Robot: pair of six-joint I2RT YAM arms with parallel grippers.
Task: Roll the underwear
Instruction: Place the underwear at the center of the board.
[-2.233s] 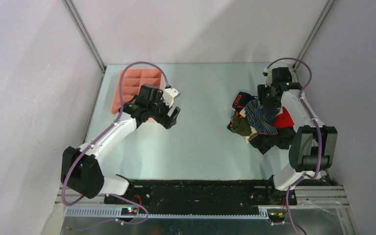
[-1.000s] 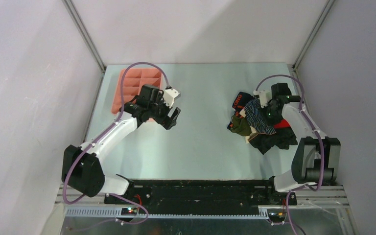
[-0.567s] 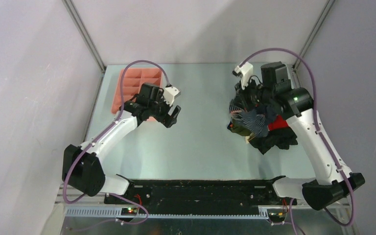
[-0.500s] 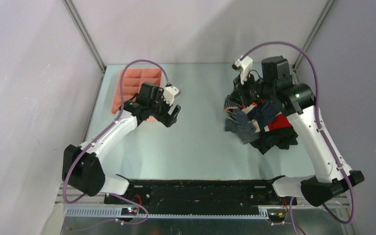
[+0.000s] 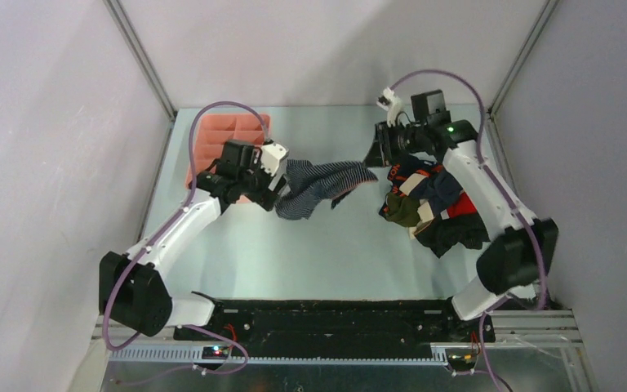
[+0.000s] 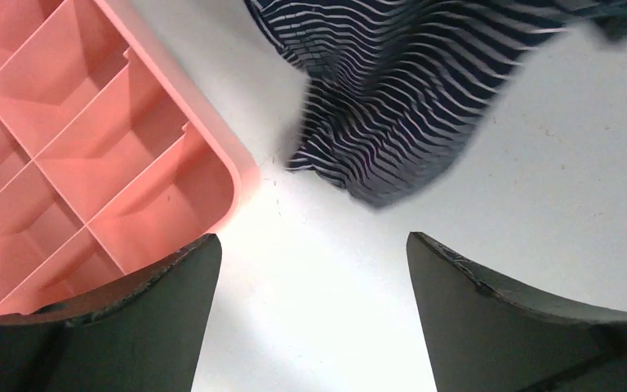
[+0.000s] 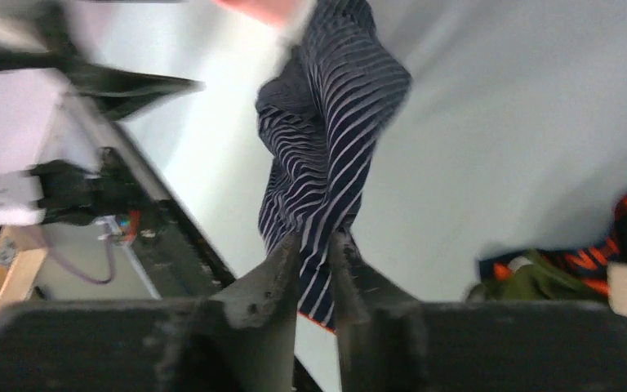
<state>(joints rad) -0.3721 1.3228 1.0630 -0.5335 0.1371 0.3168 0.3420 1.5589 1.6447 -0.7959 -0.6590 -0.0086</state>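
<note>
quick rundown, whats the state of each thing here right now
left gripper: open, holding nothing
right gripper: closed on one end of the striped underwear
striped underwear: unrolled, stretched out toward the left gripper
underwear pile: heaped, none rolled
pink tray: visible compartments empty

**Left spread wide, right nearly pinched**

On the left arm (image 5: 175, 229): reaching forward and inward from the base, elbow low, wrist pitched down, with the left gripper (image 6: 312, 241) spread fully wide.

On the right arm (image 5: 478, 175): rising from the base, forearm angled back toward centre, with the right gripper (image 7: 314, 245) pointing left, its 2 fingers (image 7: 253, 302) nearly together, only a slit between.
</note>
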